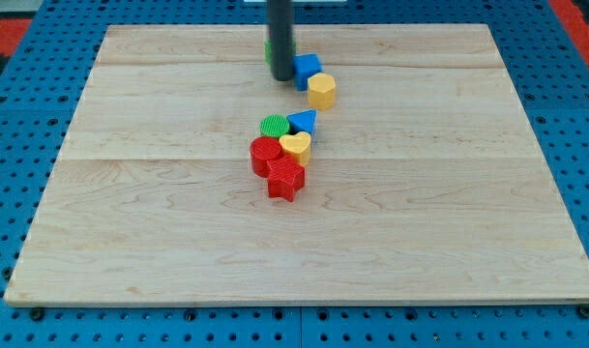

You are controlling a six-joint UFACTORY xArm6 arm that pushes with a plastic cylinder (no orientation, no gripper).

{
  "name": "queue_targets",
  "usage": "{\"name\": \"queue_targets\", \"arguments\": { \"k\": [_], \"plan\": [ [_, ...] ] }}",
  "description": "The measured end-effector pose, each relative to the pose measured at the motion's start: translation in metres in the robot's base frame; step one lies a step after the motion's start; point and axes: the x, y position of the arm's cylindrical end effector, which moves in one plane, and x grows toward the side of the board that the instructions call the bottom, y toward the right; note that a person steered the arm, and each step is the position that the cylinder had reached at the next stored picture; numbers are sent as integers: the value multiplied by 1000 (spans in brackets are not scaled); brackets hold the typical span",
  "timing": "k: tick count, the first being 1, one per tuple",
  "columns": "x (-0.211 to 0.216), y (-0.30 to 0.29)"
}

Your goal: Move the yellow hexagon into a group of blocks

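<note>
Camera view takes in a pale wooden worktop [449, 242], made of long boards whose seams run from the view's left to the view's right, resting on a blue pegboard base [14, 319] dotted with rows of holes. A strip of red shows at the view's top corners beyond the blue.

My tip [281, 78] is the lower end of a dark rod that comes down from the view's top edge; as an end effector it has nothing that opens or closes and it holds nothing. It stands near the worktop's far edge, just left of the blue block [307, 70], whose shape looks roughly cubic. A green block [268, 49] peeks out behind the rod, mostly hidden, so its shape cannot be told.

The yellow hexagon [321, 91] sits touching the blue block on its lower right side, a little right of my tip.

Nearer the worktop's middle lies a tight cluster: a green ribbed round block [274, 126], a blue triangle [302, 121], a yellow heart [295, 146], a red cylinder [265, 154] and a red star-like block [285, 179]. The hexagon is apart from this cluster, toward the view's top.
</note>
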Motion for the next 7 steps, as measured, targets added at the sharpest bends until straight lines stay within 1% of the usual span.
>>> {"name": "queue_targets", "arguments": {
  "k": [1, 2, 3, 4, 5, 6, 7],
  "plan": [
    [30, 53],
    [58, 71],
    [48, 70],
    [65, 70],
    [99, 70],
    [101, 70],
    [70, 98]
  ]
}}
